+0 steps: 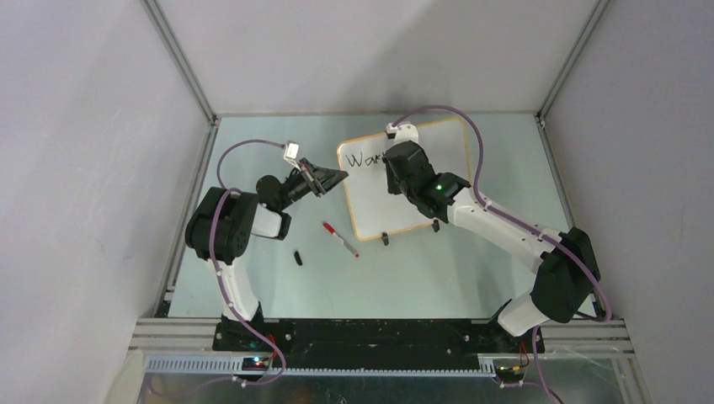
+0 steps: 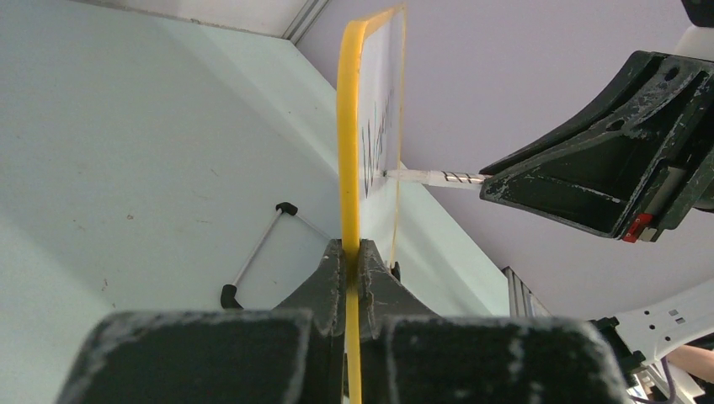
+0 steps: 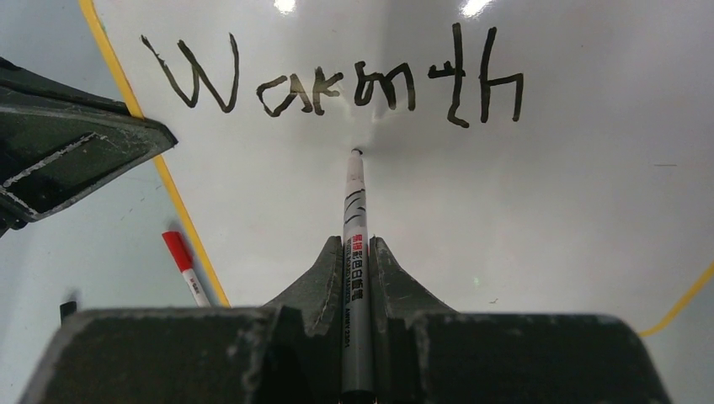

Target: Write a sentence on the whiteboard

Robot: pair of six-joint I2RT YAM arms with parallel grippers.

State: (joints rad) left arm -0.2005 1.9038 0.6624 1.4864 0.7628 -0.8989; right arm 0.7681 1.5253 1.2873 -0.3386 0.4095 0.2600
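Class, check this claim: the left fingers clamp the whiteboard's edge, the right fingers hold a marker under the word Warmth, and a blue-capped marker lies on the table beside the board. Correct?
One detail is wrong: the spare marker has a red cap, not blue, as the right wrist view shows. The left fingers do clamp the whiteboard edge, and the right fingers hold the writing marker under Warmth.

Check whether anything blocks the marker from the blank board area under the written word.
Nothing visible does. The right tool grips the marker, its tip just under "Warmth" on the whiteboard, and the surface below is bare. The left tool clamps the board's frame edge, clear of that area.
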